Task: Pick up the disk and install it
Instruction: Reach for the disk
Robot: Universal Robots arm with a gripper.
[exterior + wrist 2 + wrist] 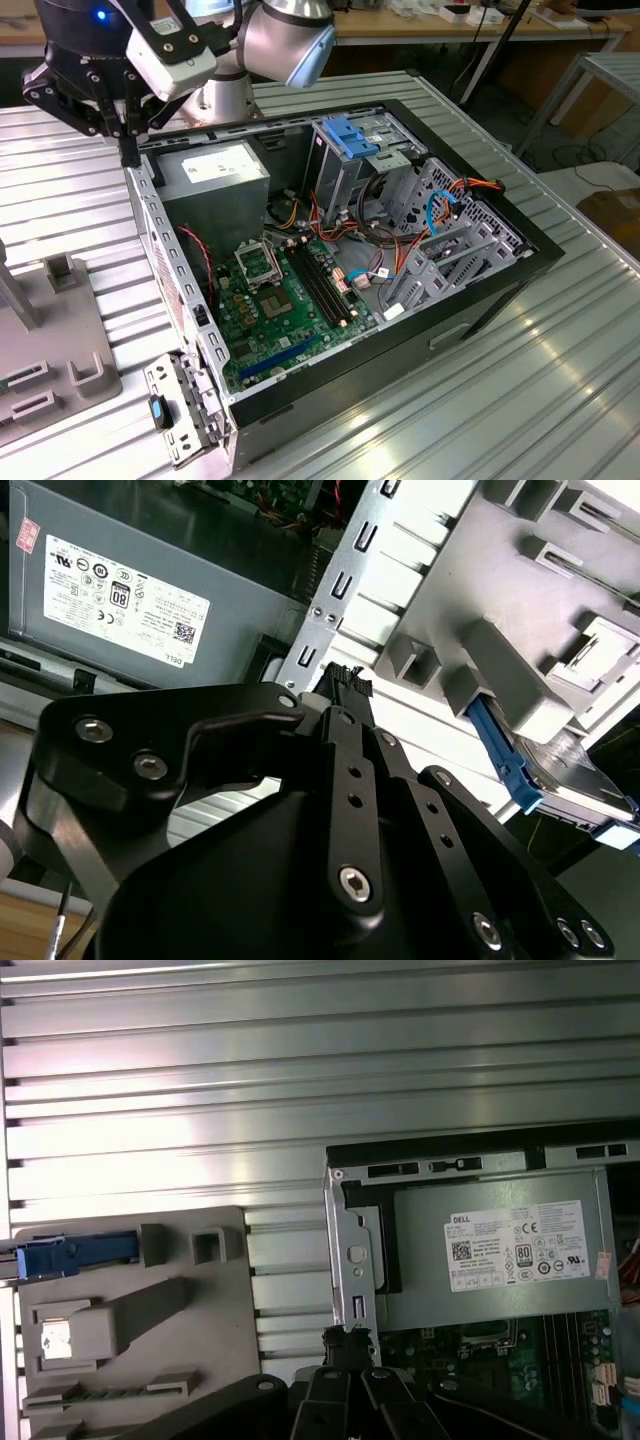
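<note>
Black gripper (347, 680), pressed together and empty, hovers beside the case wall (335, 615); the disk (585, 780) lies at a grey holder (520, 610).

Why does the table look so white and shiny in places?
That's glare: in the first wrist view the ribbed table shines in bright bands; in the exterior view it gleams at the lower right; in the second wrist view the grey holder's far edge washes out white.
</note>
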